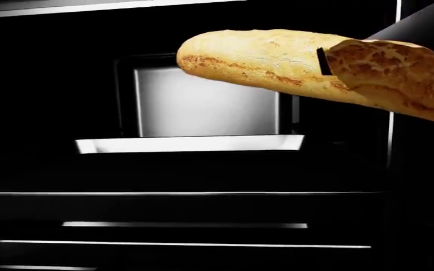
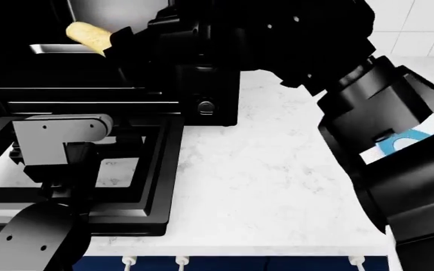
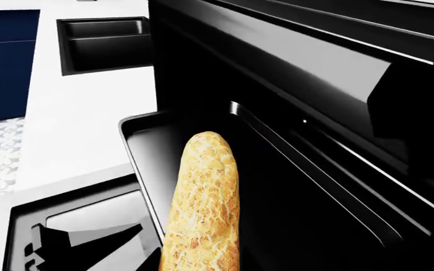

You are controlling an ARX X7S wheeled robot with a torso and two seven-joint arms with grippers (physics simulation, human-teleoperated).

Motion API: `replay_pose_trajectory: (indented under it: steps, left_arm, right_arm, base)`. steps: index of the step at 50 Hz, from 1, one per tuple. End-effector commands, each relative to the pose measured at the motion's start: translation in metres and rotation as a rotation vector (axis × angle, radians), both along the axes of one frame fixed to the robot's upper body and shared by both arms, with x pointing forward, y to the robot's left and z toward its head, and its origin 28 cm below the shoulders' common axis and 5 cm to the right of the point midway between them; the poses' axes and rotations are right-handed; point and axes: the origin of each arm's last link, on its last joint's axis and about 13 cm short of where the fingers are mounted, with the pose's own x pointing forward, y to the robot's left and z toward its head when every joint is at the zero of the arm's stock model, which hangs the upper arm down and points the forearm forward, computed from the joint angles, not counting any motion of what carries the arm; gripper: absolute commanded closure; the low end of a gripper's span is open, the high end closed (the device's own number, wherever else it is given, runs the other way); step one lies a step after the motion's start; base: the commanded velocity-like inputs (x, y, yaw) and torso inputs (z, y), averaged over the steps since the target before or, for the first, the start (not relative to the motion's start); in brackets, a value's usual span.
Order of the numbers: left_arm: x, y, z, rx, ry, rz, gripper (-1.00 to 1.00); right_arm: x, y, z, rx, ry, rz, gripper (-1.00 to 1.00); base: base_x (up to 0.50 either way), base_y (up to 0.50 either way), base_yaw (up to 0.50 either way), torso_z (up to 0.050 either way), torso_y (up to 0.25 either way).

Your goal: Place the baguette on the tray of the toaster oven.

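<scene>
The golden bumpy baguette point(image 1: 277, 62) hangs in the air in front of the toaster oven's point(image 2: 209, 84) dark cavity. My right gripper point(image 2: 119, 40) is shut on its near end, and one black finger point(image 1: 324, 61) shows against the crust. The free end of the baguette point(image 3: 205, 186) reaches over the silver-grey tray point(image 1: 190, 144), apart from it. That tray point(image 2: 51, 49) sticks out of the cavity's front. My left arm's grey wrist point(image 2: 63, 138) hovers over the lowered glass door point(image 2: 156, 169); its fingers do not show clearly.
The open door juts out toward me over the white counter point(image 2: 277, 186). A knob point(image 2: 205, 106) sits on the oven's right front. A blue plate point(image 2: 402, 141) peeks from behind my right arm. A sink point(image 3: 104, 42) lies beyond the oven.
</scene>
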Motion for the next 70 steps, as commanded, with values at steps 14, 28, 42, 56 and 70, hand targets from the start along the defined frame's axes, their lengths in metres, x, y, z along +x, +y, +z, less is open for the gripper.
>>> replay_pose_trajectory:
  steps: [14,28,42,56,70]
  left_arm:
    - [-0.004,-0.002,-0.033,-0.030,0.189,-0.060,-1.00]
    - [-0.003,-0.001,-0.035,-0.030,0.194,-0.058,-1.00]
    - [-0.003,-0.001,-0.036,-0.033,0.195,-0.060,-1.00]
    - [-0.003,-0.001,-0.036,-0.035,0.198,-0.059,-1.00]
    - [-0.004,-0.002,-0.035,-0.035,0.198,-0.062,-1.00]
  right_arm:
    - [0.013,0.014,0.005,0.025,-0.075,0.038,1.00]
    - [0.019,0.013,-0.004,0.076,-0.073,0.019,1.00]
    - [0.024,0.011,-0.018,0.095,-0.053,-0.051,1.00]
    - [0.028,0.008,-0.026,0.109,-0.036,-0.093,1.00]
    - [0.029,0.007,-0.028,0.116,-0.019,-0.106,-1.00]
  base:
    - [0.00,0.00,0.00,-0.003,0.000]
    - [0.00,0.00,0.00,-0.004,0.000]
    - [0.00,0.00,0.00,-0.004,0.000]
    - [0.01,0.00,0.00,-0.003,0.000]
    - [0.01,0.00,0.00,-0.004,0.000]
